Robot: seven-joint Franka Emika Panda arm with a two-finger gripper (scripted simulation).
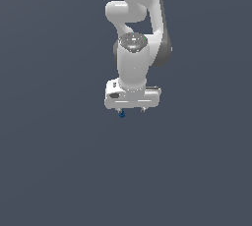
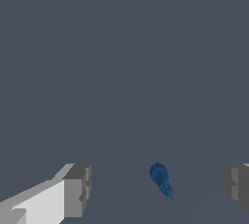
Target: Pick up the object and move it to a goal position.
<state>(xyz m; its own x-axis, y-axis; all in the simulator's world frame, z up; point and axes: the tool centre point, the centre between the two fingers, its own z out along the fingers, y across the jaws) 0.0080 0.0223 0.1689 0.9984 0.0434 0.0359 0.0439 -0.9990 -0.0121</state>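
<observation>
Surface: plain, flat slate-grey ground filling both views, with no edges or markings.
Gripper: white two-fingered gripper (image 1: 131, 110) on the white arm, pointing down, fingers spread wide, holding nothing.
Object: tiny dark-blue knobbly piece (image 2: 161, 179) lying between the grey fingertips (image 2: 78, 189), touching neither; in the exterior view it (image 1: 121, 114) sits under the left finger.

Arm (image 1: 133, 68): smooth white plastic-like shell, soft sheen. Gripper (image 2: 155, 189): white body, matt grey finger pads (image 2: 78, 189). Object (image 2: 161, 179): dark blue, knobbly, faceted surface, matt. Ground (image 1: 49, 171): uniform matt grey-blue.
</observation>
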